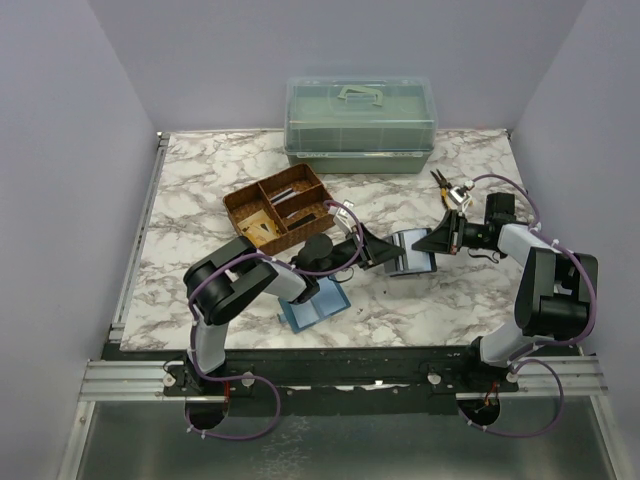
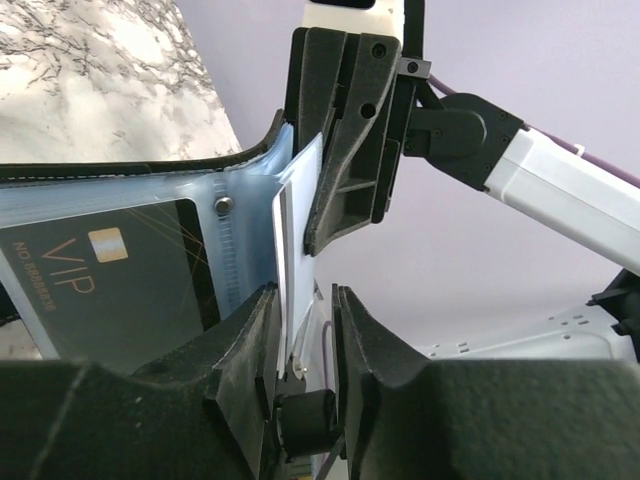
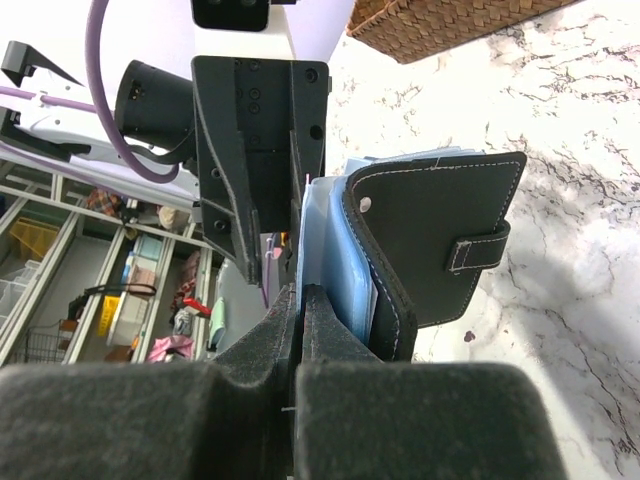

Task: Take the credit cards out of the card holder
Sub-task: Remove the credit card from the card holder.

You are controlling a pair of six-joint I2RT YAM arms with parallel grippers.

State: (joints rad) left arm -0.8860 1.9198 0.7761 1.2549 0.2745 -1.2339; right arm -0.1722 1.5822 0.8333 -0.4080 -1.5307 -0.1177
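The black card holder (image 1: 410,252) hangs open above the table between my two grippers. Its snap tab faces out in the right wrist view (image 3: 440,230). My right gripper (image 3: 300,290) is shut on a light-blue plastic sleeve of the holder. In the left wrist view a black VIP credit card (image 2: 110,270) lies in a clear sleeve. The edge of a white card (image 2: 295,240) stands between the fingers of my left gripper (image 2: 303,295). Those jaws are narrow but apart, and the card rests against the left pad. From above, the left gripper (image 1: 385,250) faces the right gripper (image 1: 432,243).
A light-blue flat folder (image 1: 315,305) lies under the left arm. A wicker divided tray (image 1: 280,208) holding small items stands behind it. A green lidded box (image 1: 360,122) sits at the back, and pliers (image 1: 450,188) lie near the right arm.
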